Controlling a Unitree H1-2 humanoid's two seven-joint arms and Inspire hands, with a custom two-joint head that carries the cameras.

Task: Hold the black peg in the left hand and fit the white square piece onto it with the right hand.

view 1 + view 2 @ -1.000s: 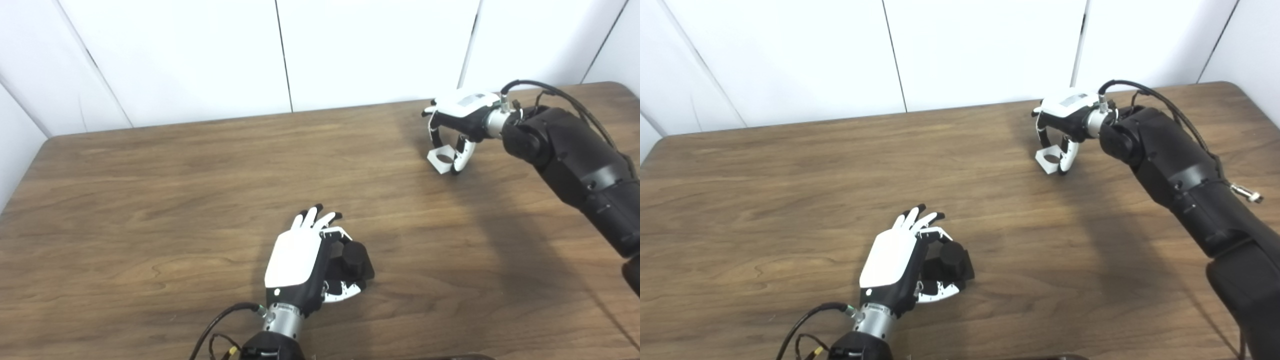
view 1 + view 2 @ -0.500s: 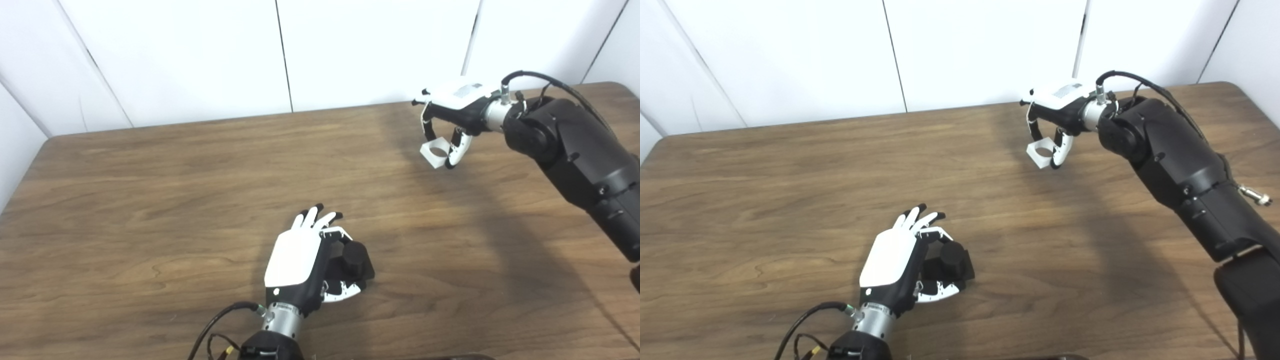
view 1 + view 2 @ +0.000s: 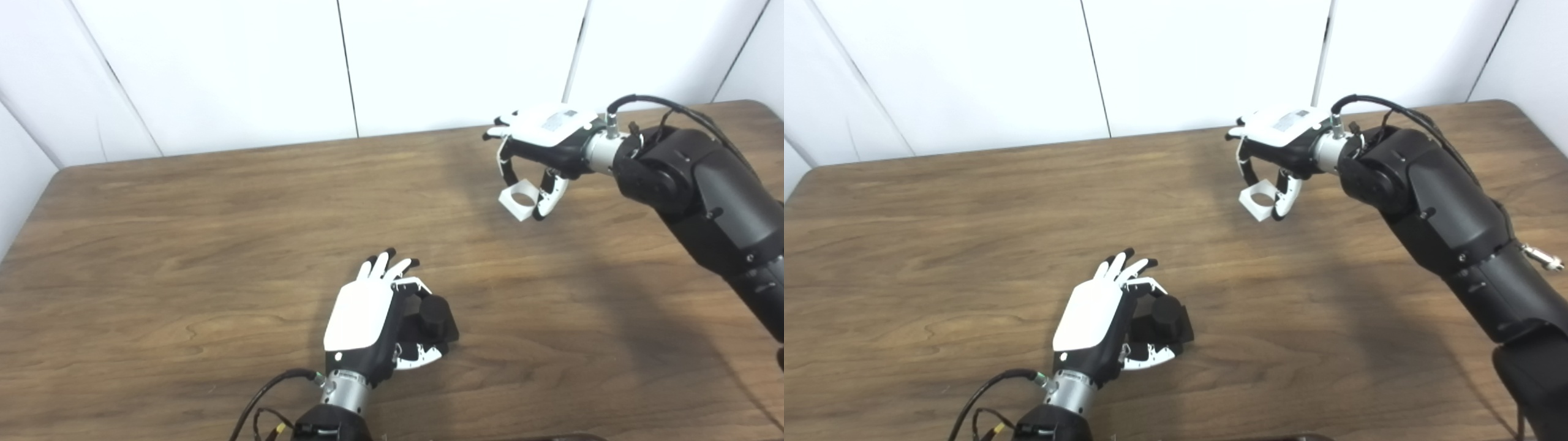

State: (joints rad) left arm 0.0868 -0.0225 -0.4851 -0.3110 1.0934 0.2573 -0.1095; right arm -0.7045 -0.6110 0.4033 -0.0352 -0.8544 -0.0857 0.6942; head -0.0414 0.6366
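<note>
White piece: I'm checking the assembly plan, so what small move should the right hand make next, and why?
Probably carry the white piece toward the near left, over the peg. The right hand holds it in the air, far from the peg, which the left hand holds low at the table.

Both cameras sit side by side on the robot's head and look steeply down and forward across the wooden desk (image 3: 184, 245) toward the white wall panels (image 3: 245, 67) behind its far edge. Each stands back enough to take in nearly the whole desk top. They share almost the same scene, but the right eye view sits a little to the right, so everything lies further left in it.
</note>
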